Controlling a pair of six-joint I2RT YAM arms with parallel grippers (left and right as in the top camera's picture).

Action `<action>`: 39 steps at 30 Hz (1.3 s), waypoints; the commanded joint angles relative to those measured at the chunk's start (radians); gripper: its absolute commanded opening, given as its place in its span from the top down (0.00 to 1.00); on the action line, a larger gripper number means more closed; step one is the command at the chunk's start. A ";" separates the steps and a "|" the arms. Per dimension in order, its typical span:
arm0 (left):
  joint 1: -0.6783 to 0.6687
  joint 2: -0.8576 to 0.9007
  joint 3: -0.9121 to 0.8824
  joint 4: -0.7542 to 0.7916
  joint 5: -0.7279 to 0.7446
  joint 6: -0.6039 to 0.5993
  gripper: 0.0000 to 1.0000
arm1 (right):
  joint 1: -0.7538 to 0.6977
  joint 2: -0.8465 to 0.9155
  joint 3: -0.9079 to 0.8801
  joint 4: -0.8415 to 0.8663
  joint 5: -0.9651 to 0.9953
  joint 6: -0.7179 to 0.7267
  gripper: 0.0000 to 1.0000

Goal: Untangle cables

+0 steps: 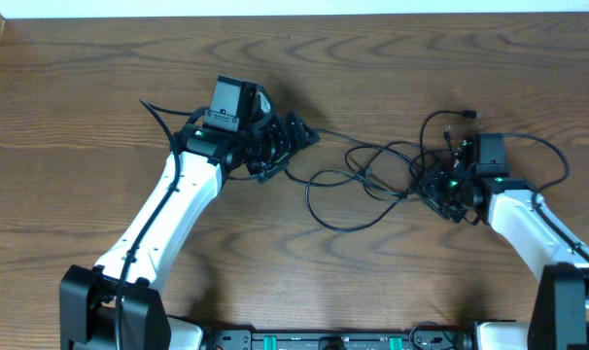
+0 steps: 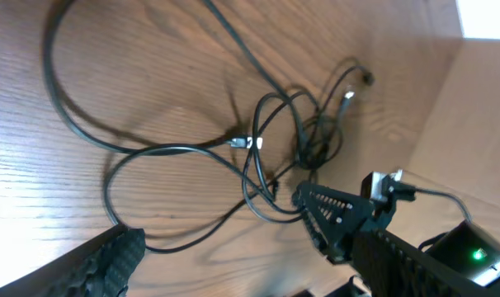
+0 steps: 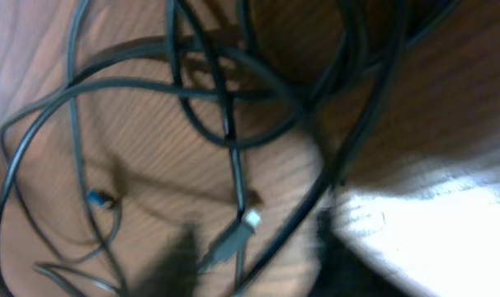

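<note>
Item: cables (image 1: 372, 165), a loose tangle of thin black cords with small plug ends. The left gripper (image 1: 296, 138) sits just left of the tangle, jaws wide with nothing seen between them; the right gripper (image 1: 438, 190) sits on the tangle's right edge, and whether it grips a strand cannot be told. Handling, as judged: pinch a single strand at the tangle's edge and draw it outward slowly, so the loops do not tighten. Surface: brown wood-grain table (image 1: 81, 78), flat, extending well beyond the tangle on all sides.

Overhead is evenly lit and sharp, with soft shadows just beside the cables (image 1: 387, 175). The right wrist view is blurred, with glare below-right of them.
</note>
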 commanded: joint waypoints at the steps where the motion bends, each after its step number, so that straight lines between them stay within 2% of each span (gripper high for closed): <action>1: 0.006 -0.015 0.010 -0.031 -0.031 0.086 0.13 | 0.019 -0.004 -0.003 0.039 0.005 -0.003 0.99; 4: 0.006 -0.015 0.010 -0.061 -0.043 0.125 0.13 | 0.018 -0.053 0.023 0.047 -0.048 -0.098 0.99; 8: 0.006 -0.015 0.010 -0.110 -0.128 0.126 0.14 | 0.018 -0.179 0.103 0.048 -0.099 -0.292 0.99; 13: 0.006 -0.015 0.010 -0.112 -0.135 0.126 0.14 | 0.018 -0.348 0.222 0.050 -0.233 -0.480 0.99; 18: 0.005 -0.015 0.010 -0.108 -0.122 0.135 0.13 | 0.018 -0.466 0.245 0.048 -0.352 -0.509 0.99; 23: -0.006 -0.016 0.010 -0.074 0.029 0.346 0.13 | 0.018 -0.488 0.245 0.061 -0.472 -0.589 0.99; 28: -0.035 -0.016 0.010 -0.021 0.145 0.457 0.14 | 0.018 -0.485 0.244 0.094 -0.527 -0.570 0.99; 31: -0.074 -0.016 0.010 0.013 0.143 0.484 0.14 | 0.016 -0.486 0.244 0.141 -0.527 -0.454 0.99; 36: -0.140 -0.016 0.010 0.031 0.027 0.496 0.14 | 0.016 -0.486 0.245 0.340 -0.650 -0.295 0.99; 39: -0.173 -0.016 0.010 0.031 -0.093 0.438 0.14 | 0.016 -0.485 0.245 0.509 -0.734 -0.142 0.99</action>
